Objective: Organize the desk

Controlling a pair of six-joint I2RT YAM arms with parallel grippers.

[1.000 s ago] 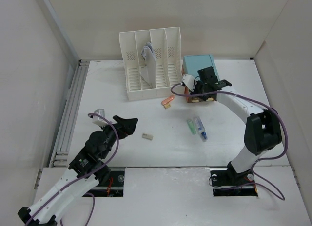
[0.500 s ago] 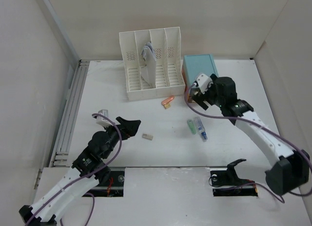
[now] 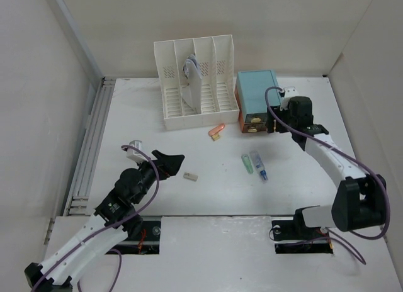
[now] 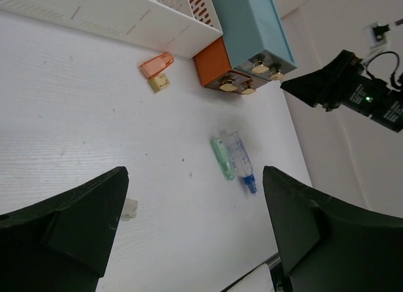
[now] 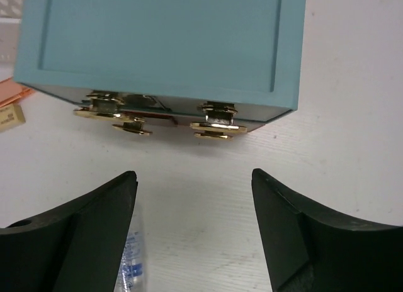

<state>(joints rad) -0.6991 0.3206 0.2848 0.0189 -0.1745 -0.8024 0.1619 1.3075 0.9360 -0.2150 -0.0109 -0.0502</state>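
The desk [image 3: 145, 131] is a wide white tabletop. On it lie an orange piece [image 3: 218, 128] beside a beige block [image 3: 216, 136], a green tube [image 3: 247, 163], a clear tube with a blue cap [image 3: 259, 165] and a small beige block [image 3: 191, 176]. My left gripper [image 3: 171, 161] hovers open just left of the small beige block [image 4: 129, 207], holding nothing. In front of the teal-topped drawer box [image 3: 257, 92] my right gripper [image 3: 276, 120] stands open and empty, facing the box's gold knobs [image 5: 214, 125]. The clear tube [image 5: 131, 260] shows beside its left finger.
A white slotted file rack [image 3: 194, 84] with papers stands at the back, left of the drawer box. An orange lower part shows at the box's base. Grey rails [image 3: 91, 141] run along the desk's left edge. Walls close in on three sides.
The right arm has swung from the box's left front corner round to its right front, and its jaws went from shut to open. The left arm crept slightly forward.
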